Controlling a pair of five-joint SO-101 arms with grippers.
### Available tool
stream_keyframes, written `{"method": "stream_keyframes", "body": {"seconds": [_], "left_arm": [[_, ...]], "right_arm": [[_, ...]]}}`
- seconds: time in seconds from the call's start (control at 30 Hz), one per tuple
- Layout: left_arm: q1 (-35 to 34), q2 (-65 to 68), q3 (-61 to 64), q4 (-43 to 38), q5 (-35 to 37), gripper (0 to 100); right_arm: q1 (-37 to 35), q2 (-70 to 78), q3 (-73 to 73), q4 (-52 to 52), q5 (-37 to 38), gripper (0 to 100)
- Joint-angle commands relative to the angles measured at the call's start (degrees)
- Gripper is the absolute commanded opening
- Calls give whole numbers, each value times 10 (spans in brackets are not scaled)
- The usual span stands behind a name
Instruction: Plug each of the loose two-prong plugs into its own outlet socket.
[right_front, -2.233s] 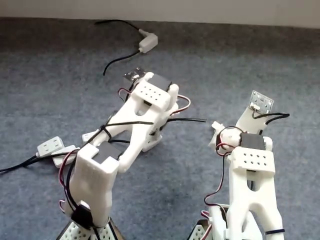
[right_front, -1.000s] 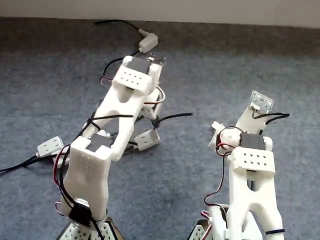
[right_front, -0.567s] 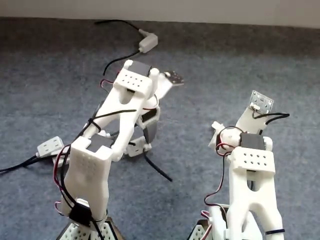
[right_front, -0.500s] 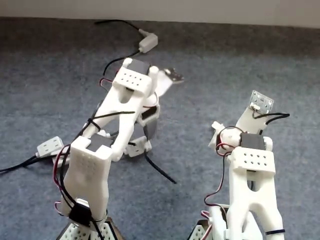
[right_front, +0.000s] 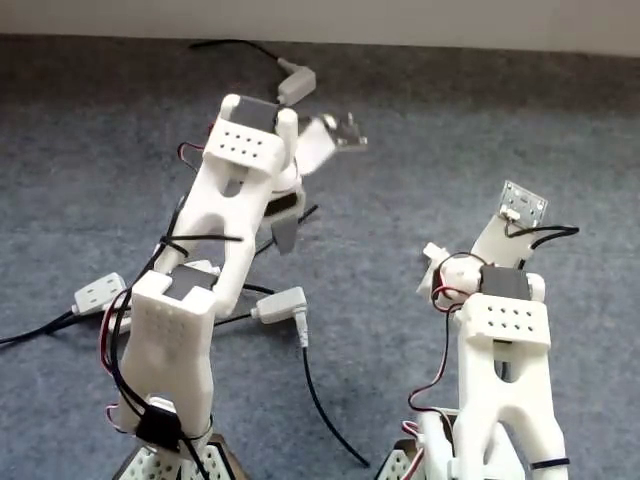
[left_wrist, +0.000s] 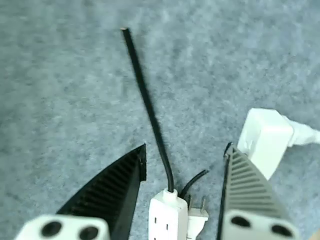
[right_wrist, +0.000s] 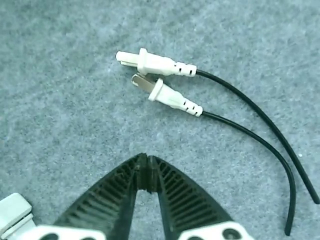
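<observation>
Moved since the earlier frames: left arm (right_front: 225, 200) has swung up and away from its base. The white socket block (right_front: 278, 303), formerly tucked under that arm, now lies free on the grey bench (right_front: 480, 120), and its black cord (right_front: 325, 400) trails toward the arm bases. Right arm (right_front: 505, 340) unmoved.

1. Left claw (left_wrist: 185, 150): jaws spread wide, empty. Hangs beyond the socket block, on the side away from the bases. Beneath it lie a slotted socket (left_wrist: 164, 220) with a pronged plug (left_wrist: 197, 220) just beside it, a loose cord end (left_wrist: 145, 95) and a white body (left_wrist: 264, 142) close to one jaw.
2. Right claw (right_wrist: 148, 175): jaws closed tip to tip, gripping nothing.
3. Upper plug (right_wrist: 155, 63) and lower plug (right_wrist: 172, 97): white, two-prong, lying side by side and almost touching just ahead of the right claw. Their distance from the socket block cannot be told.
4. Side socket (right_front: 100, 292): well apart from the socket block, beyond the left arm.

Handling, as judged: plugs light, with hard moulded bodies and thin prongs that could bend. The cords look limp but springy, likely to drag and twist a held plug. Best grip is across the flat body behind the flange, prongs left free, never on the cord. Socket blocks look light enough to slide when pushed, so one needs bracing.
</observation>
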Motion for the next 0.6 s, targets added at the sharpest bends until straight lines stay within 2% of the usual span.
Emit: {"method": "stream_keyframes", "body": {"seconds": [0.0,0.43,0.57], "left_arm": [[-3,-35,60,8,-33,249],[29,-269,342,4,-32,249],[31,-271,409,-69,-22,248]], "right_arm": [[6,-5,-1,-7,-4,7],[6,-5,-1,-7,-4,7],[6,-5,-1,-7,-4,7]]}}
